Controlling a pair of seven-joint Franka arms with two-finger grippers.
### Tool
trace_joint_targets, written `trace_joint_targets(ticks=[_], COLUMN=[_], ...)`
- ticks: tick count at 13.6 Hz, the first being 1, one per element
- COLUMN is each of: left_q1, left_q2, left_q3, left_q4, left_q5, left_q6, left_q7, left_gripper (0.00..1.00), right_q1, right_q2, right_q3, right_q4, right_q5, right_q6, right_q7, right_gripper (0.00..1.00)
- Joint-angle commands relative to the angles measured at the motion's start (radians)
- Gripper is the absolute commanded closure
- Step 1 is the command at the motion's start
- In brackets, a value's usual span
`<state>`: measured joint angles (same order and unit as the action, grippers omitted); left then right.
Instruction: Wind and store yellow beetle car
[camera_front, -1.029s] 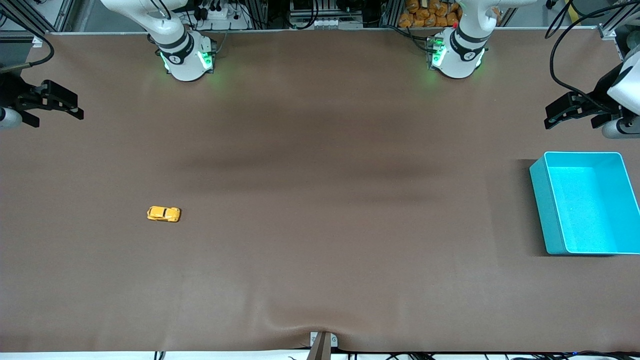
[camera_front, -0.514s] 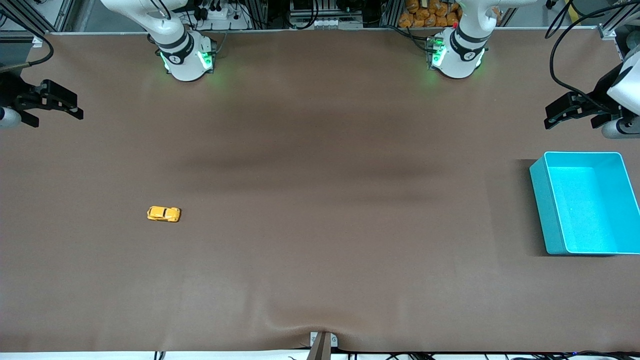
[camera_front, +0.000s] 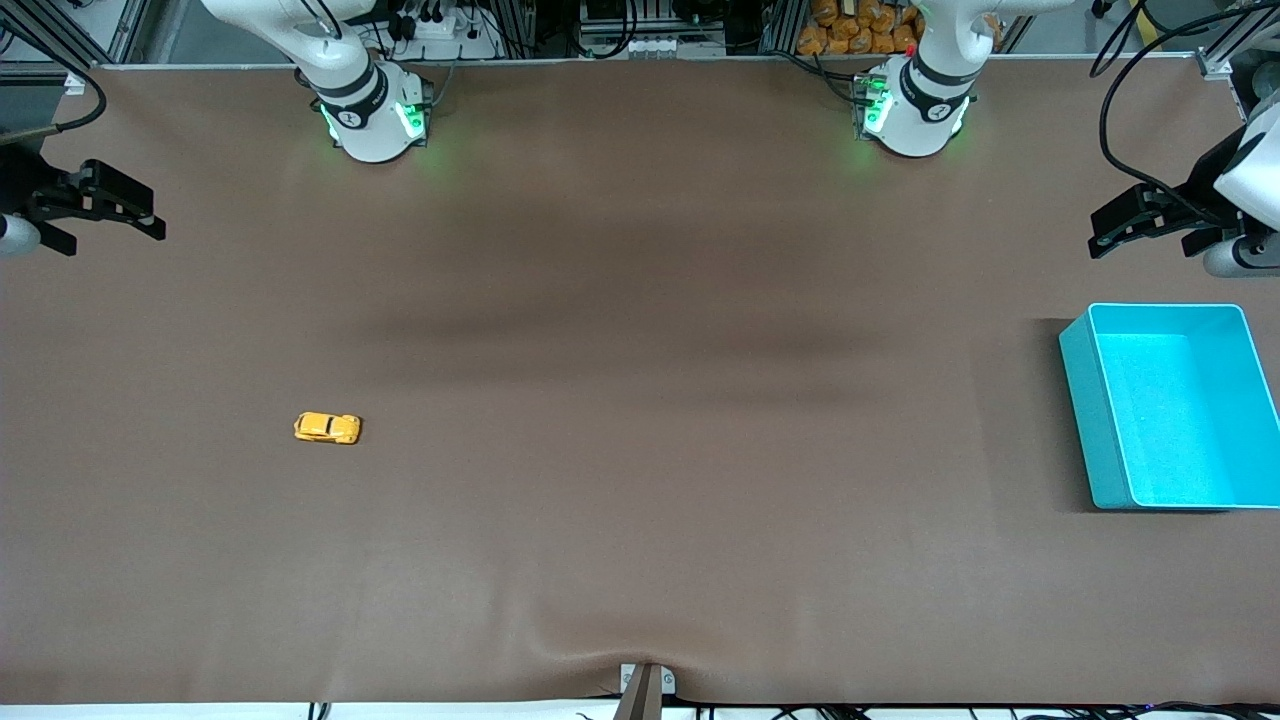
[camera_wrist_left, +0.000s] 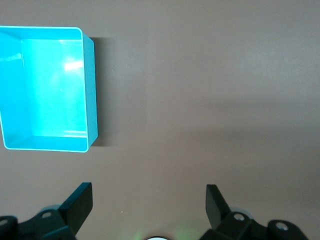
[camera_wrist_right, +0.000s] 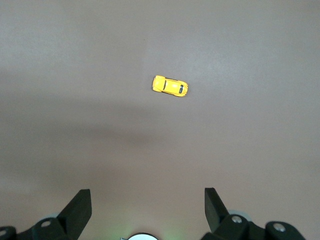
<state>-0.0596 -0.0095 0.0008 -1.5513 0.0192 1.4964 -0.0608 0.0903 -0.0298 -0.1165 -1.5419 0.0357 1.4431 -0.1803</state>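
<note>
A teal bin (camera_front: 1170, 405) sits on the brown-covered bench (camera_front: 640, 400) at the left arm's end, open side up, with nothing visible inside. The cover wrinkles slightly at the bench's edge nearest the front camera, where a small metal bracket (camera_front: 646, 684) sits.

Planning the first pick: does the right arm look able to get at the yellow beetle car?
Probably yes. The yellow beetle car sits alone on the table toward the right arm's end, nothing beside it. The right gripper hangs open over that end's edge.
</note>
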Motion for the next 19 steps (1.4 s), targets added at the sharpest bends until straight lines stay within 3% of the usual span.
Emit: trace_joint_targets(ticks=[1,19], left_q1=[0.009,0.007], left_q2=[-0.003,-0.003], left_q3=[-0.005,-0.007], left_q4=[-0.004,-0.006], left_q5=[-0.002,0.001], left_q6=[0.007,0.007], left_q7=[0.009,0.009], left_gripper=[0.0,0.0], right_q1=[-0.004,-0.003], right_q2=[-0.009,-0.002], right_q3=[-0.002,-0.002], right_q4=[0.0,-0.01], right_q5=[-0.008,-0.008], right_q6=[0.003,-0.01], right_q7=[0.005,-0.063], right_gripper=[0.0,0.0])
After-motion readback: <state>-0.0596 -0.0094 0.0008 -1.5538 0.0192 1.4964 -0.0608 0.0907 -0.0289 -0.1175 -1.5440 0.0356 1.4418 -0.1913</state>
